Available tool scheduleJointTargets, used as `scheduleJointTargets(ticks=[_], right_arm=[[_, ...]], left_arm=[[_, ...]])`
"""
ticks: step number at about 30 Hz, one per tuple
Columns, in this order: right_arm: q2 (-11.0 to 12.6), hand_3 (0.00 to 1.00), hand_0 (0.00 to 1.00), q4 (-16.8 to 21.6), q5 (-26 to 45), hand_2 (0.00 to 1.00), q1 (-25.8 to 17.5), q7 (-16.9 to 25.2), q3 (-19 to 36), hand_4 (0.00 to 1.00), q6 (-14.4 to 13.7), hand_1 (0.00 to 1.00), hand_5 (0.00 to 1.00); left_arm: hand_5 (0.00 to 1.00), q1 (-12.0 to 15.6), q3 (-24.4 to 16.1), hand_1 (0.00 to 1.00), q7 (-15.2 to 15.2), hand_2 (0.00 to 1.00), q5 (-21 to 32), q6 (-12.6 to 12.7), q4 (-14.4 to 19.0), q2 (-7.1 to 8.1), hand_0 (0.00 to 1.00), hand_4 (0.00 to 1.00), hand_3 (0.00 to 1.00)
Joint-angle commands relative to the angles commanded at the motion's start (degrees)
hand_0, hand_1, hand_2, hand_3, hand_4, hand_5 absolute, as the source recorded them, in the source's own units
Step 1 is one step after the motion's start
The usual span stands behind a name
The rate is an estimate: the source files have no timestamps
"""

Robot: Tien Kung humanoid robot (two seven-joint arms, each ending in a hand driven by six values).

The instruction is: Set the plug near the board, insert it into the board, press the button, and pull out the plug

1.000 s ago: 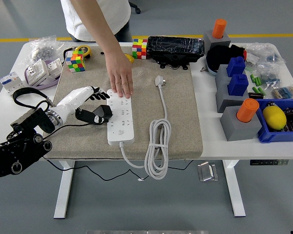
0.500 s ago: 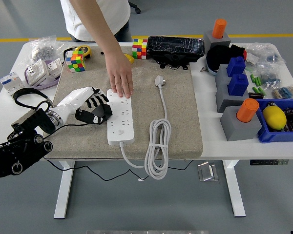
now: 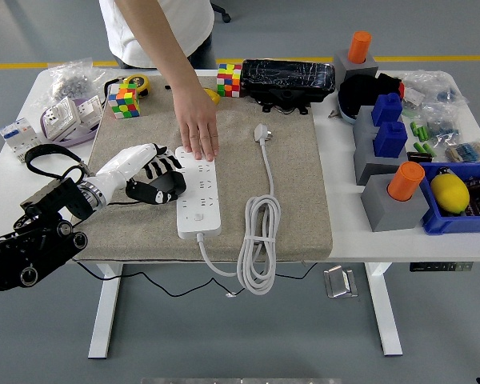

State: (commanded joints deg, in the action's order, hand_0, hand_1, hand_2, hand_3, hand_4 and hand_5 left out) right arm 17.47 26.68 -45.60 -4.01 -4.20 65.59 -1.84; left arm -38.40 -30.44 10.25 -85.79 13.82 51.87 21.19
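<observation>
Left robot hand [image 3: 148, 174] beside board [image 3: 198, 197], fingers loosely curled, holding the black plug; board's top under person's hand [image 3: 198, 128].

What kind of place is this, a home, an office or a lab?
Most likely a robotics lab: a white table crowded with test props like Rubik's cubes, a power strip on a mat, and a bin of small parts, on a taped floor.
</observation>
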Motion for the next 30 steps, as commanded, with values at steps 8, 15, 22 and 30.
scheduleJointTargets(ticks=[8, 15, 22, 30], right_arm=[[0.0, 0.566, 0.587, 0.0, 0.0, 0.638, 0.1, 0.0, 0.1, 0.978, 0.0, 0.666, 0.581], [0.0, 0.566, 0.587, 0.0, 0.0, 0.638, 0.2, 0.0, 0.1, 0.978, 0.0, 0.666, 0.581], [0.0, 0.566, 0.587, 0.2, 0.0, 0.637, 0.2, -0.1, 0.1, 0.977, 0.0, 0.666, 0.582], [-0.1, 0.566, 0.587, 0.4, -0.1, 0.638, 0.3, -0.1, 0.2, 0.977, 0.0, 0.666, 0.583]], left_arm=[[0.002, -1.0, 0.7, 0.505, 0.2, 0.521, 0.3, 0.5, -0.4, -0.27, 0.436, 0.715, 0.584], [0.002, -1.4, 1.2, 0.511, 0.1, 0.531, 0.9, 0.6, -0.8, -0.43, 0.452, 0.7, 0.587], [0.002, -1.5, 1.3, 0.529, 0.0, 0.55, 1.8, -0.2, -1.3, -0.38, 0.511, 0.656, 0.601], [0.002, -1.7, 1.2, 0.569, 0.1, 0.592, 3.0, -1.4, -1.6, -0.24, 0.583, 0.701, 0.602]])
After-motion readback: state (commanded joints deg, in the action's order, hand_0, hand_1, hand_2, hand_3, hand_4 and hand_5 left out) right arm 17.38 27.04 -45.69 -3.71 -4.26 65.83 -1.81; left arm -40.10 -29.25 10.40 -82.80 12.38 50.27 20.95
